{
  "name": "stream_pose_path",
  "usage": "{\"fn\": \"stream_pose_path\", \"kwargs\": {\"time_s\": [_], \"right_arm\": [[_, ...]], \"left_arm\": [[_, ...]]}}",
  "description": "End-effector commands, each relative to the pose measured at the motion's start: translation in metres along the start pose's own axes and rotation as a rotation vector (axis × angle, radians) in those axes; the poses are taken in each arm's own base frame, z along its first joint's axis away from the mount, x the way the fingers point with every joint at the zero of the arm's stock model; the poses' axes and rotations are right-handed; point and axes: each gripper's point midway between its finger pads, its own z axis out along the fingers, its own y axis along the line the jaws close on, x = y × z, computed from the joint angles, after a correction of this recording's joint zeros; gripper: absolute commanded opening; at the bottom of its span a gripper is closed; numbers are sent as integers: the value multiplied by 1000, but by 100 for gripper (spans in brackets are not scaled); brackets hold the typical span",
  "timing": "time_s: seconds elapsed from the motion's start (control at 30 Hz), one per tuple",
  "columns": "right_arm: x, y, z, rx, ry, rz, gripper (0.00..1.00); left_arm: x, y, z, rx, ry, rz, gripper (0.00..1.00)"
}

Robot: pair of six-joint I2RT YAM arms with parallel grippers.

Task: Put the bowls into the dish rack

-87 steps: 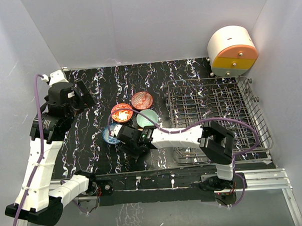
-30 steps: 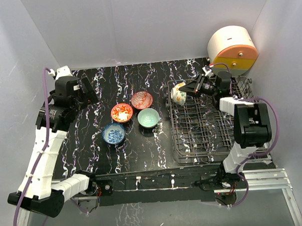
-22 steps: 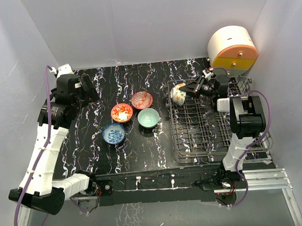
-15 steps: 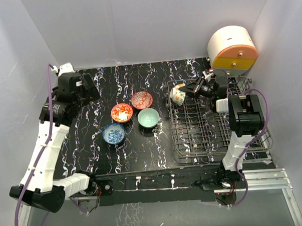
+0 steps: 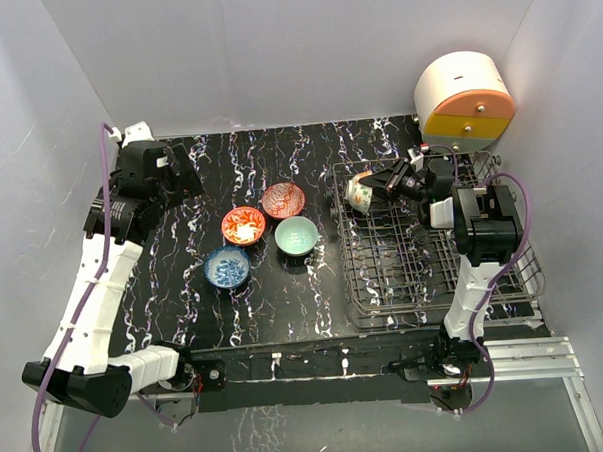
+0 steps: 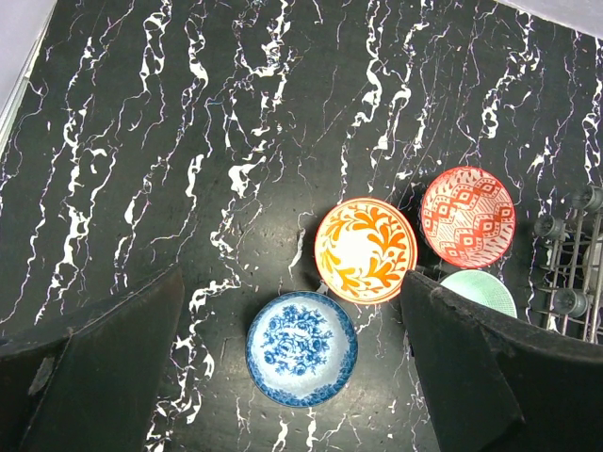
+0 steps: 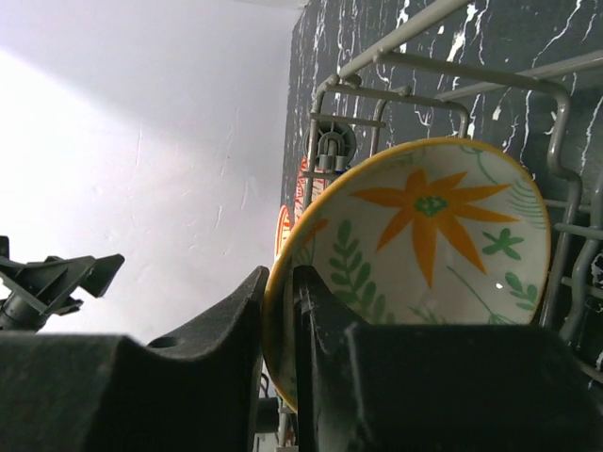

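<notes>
My right gripper (image 5: 380,186) is shut on the rim of the cream bowl with the orange flower (image 5: 358,192), held on edge over the far left corner of the grey wire dish rack (image 5: 504,277). The right wrist view shows the bowl (image 7: 433,235) pinched between my fingers (image 7: 240,320), with rack wires (image 7: 556,188) around it. The orange-red bowl (image 5: 243,226), red-pink bowl (image 5: 282,200), pale teal bowl (image 5: 296,235) and blue patterned bowl (image 5: 226,267) sit together on the black table. My left gripper (image 5: 179,181) is open and empty, high above them (image 6: 301,348).
A rounded white-orange-yellow drawer unit (image 5: 464,104) stands behind the rack at the far right. White walls enclose the black marbled table (image 5: 285,307) on three sides. The rack fills the table's right half.
My right gripper took the flower bowl from the table group to the rack's far left corner and has raised it slightly. My left arm has swung a little toward the back.
</notes>
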Motion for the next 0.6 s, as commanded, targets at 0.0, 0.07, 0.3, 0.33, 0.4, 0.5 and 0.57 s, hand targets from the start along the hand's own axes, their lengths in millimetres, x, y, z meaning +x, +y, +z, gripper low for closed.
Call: {"fn": "stream_pose_path", "kwargs": {"time_s": [0.0,0.07,0.3,0.33,0.4,0.5,0.57], "right_arm": [[-3,-12,-6,23,-21,-23,21],[-3,-16,-10,42,-26,-18,25],[0,-24,-21,51,-11,-10,15],[1,-20,-21,33,-5,-8,11],[1,-11,-22,-9,0,1,8],[0,-3,-22,-40,-4,60,8],[-3,-9,-21,-3,-20,82,8]], "left_arm": [[-13,-5,-8,27,-37,-8,96],[-12,-5,-7,28,-35,-8,96],[-11,-4,-6,26,-35,5,96],[-10,-4,-6,26,-32,6,96],[-10,-4,-6,26,-31,6,96],[-9,-4,-6,26,-31,5,96],[-10,-4,-7,27,-33,2,96]]}}
